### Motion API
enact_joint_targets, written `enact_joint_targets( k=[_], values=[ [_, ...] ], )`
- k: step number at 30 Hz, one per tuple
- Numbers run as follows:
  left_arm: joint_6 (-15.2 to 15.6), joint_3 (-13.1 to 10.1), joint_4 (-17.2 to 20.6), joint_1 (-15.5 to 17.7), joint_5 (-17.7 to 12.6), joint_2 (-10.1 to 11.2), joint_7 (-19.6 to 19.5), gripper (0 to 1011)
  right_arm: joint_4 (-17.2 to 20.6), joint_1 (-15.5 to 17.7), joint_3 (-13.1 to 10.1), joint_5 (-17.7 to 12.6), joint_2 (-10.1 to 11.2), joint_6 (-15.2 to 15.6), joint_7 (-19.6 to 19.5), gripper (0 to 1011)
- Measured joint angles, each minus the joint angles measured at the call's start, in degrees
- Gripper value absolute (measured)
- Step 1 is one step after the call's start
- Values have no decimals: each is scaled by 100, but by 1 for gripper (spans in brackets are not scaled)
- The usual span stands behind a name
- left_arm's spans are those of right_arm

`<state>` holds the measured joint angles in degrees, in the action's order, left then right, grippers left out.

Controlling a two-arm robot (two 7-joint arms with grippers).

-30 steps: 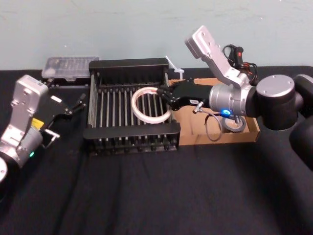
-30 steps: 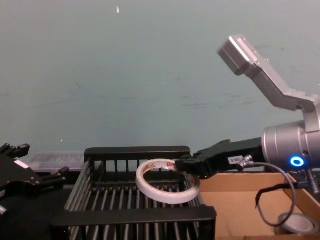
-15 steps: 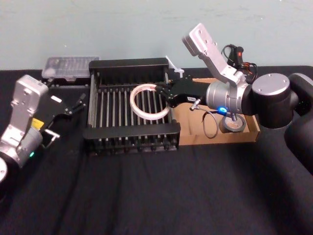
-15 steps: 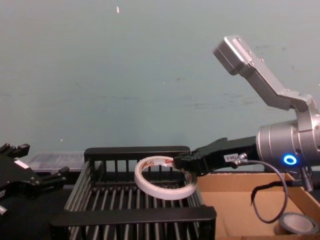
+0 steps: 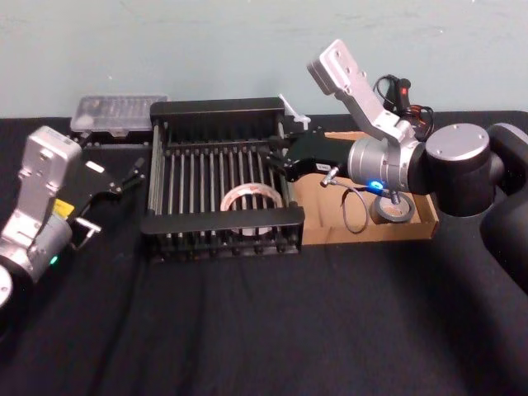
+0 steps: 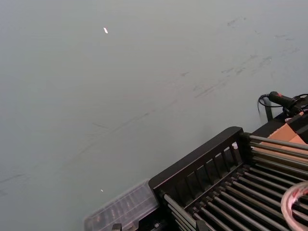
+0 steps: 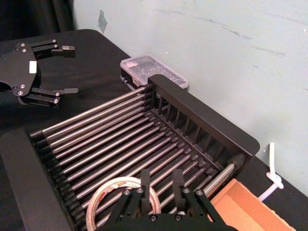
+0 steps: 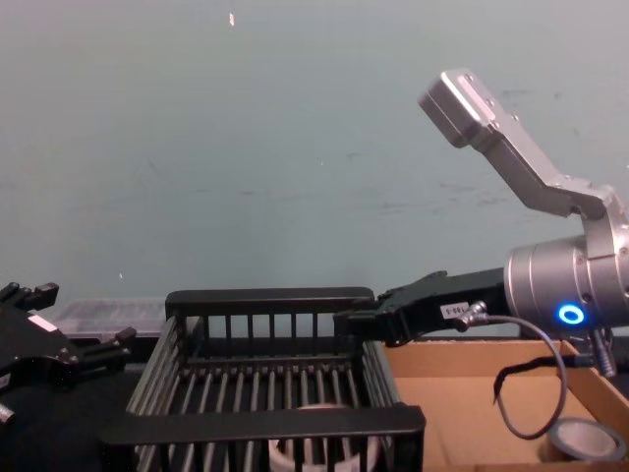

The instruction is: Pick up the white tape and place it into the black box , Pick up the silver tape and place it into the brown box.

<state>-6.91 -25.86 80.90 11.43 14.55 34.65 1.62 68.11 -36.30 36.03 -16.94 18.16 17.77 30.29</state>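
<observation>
Head view shows white tape (image 5: 252, 200) lying in the black box (image 5: 216, 108) at centre, silver tape (image 5: 394, 209) in the brown box (image 5: 363, 233) at right, right gripper (image 5: 274, 158) spread and empty above the crate, and left gripper (image 5: 124, 177) parked at left, so both placements are judged complete.

I read the black box (image 5: 221, 222) as matt plastic with shiny bars; beside it the brown box (image 5: 396, 232) is dull cardboard, the silver tape (image 5: 394, 209) faintly glossy.

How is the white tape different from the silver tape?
The white tape is a big thin ring; the silver tape is a smaller, thicker roll. The white tape lies in the black box; the silver tape lies in the brown box. Both are round with a hole in the middle.
</observation>
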Motion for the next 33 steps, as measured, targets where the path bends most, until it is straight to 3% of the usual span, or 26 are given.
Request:
enact_joint_targets(
  k=[5,7,14,17,24,33],
  values=[
    [0,0,0,0,0,0,0,1001,2,2,1,-2,2,2,2,388],
    [0,0,0,0,0,0,0,1001,4,3,1,-4,4,4,4,500],
    [0,0,0,0,0,0,0,1002,8,4,1,-8,7,7,8,679],
    [0,0,0,0,0,0,0,1001,9,5,1,-10,8,7,9,814],
    [0,0,0,0,0,0,0,1001,9,4,1,-10,8,7,9,993],
    [0,0,0,0,0,0,0,1001,10,5,1,-8,8,7,7,1003]
  ],
)
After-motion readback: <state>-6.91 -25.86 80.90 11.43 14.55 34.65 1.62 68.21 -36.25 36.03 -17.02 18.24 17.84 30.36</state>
